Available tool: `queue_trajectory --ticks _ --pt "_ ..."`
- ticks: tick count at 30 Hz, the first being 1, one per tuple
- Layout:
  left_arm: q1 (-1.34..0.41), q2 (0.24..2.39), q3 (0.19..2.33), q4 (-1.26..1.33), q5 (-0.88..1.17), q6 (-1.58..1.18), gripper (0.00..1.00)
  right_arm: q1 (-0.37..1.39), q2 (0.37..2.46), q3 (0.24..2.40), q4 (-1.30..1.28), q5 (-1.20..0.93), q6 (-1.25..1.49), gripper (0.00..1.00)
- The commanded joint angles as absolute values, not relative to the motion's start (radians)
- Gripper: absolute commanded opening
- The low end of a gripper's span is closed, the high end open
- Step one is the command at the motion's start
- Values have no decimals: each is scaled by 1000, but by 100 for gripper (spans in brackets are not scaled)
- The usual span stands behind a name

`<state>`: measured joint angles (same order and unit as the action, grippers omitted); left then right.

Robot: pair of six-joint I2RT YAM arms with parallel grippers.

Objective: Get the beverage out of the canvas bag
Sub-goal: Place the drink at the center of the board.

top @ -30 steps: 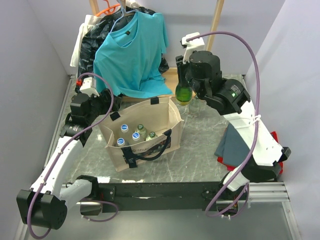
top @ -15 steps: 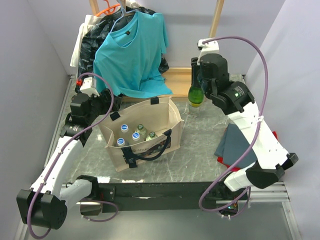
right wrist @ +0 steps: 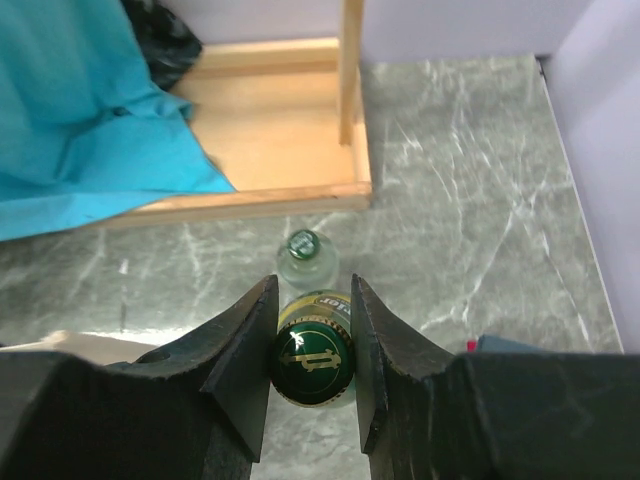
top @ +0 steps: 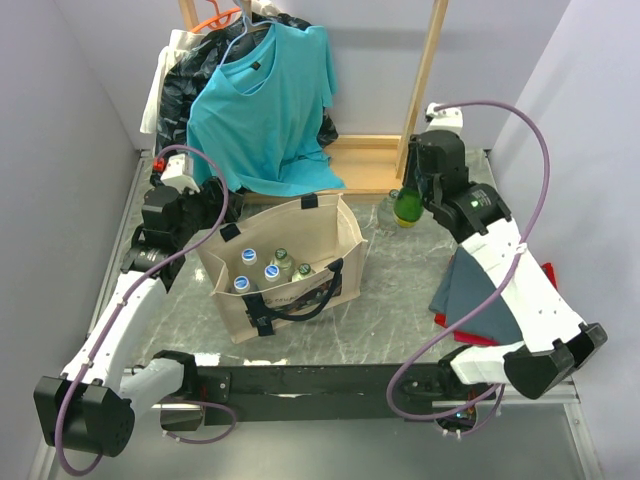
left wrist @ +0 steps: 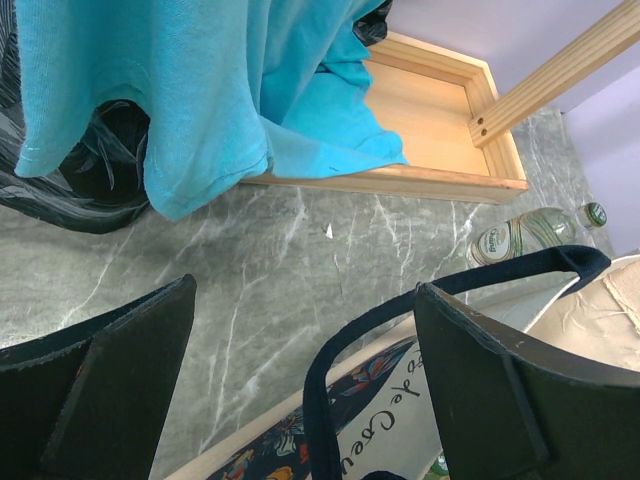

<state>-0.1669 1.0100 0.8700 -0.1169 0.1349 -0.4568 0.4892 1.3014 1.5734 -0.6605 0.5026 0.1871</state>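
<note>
The beige canvas bag stands open at mid-table with several capped bottles inside. My right gripper is right of the bag near the wooden frame. It is shut on the neck of a green bottle, whose green and gold cap sits between the right gripper's jaws. A clear bottle stands on the table just beyond it. My left gripper is open at the bag's back-left corner, and the black strap handle arches between its spread fingers.
A teal T-shirt hangs at the back over a wooden frame base, with a black plastic bag behind it. A grey cloth lies on the right of the marble table. Walls close in on both sides.
My right arm has carried the green bottle rightward, away from the bag's rim towards the back right. The left arm and the bag have not moved.
</note>
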Motion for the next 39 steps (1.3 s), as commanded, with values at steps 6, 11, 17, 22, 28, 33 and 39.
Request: queue_trajectory --ticks 6,11,17,22,28,33,39 --pt "-163 1009 882 -80 163 -457 96 443 1178 1448 -361 587 238 0" --pt "-163 1000 881 -84 156 -457 96 419 1170 1338 -290 617 256 0" --pt "-163 1003 877 -84 160 -459 96 388 1180 1232 -201 643 291 0" --pt "-163 999 874 -86 153 -459 96 361 1198 1200 -156 632 296 0" --pt "-163 997 877 -92 149 -454 96 333 1239 1163 -103 626 314 0" --pt "-163 996 874 -89 146 -456 96 319 1307 1158 -48 629 293 0" --pt "-163 1003 879 -97 140 -453 96 301 1385 1181 -17 611 301 0"
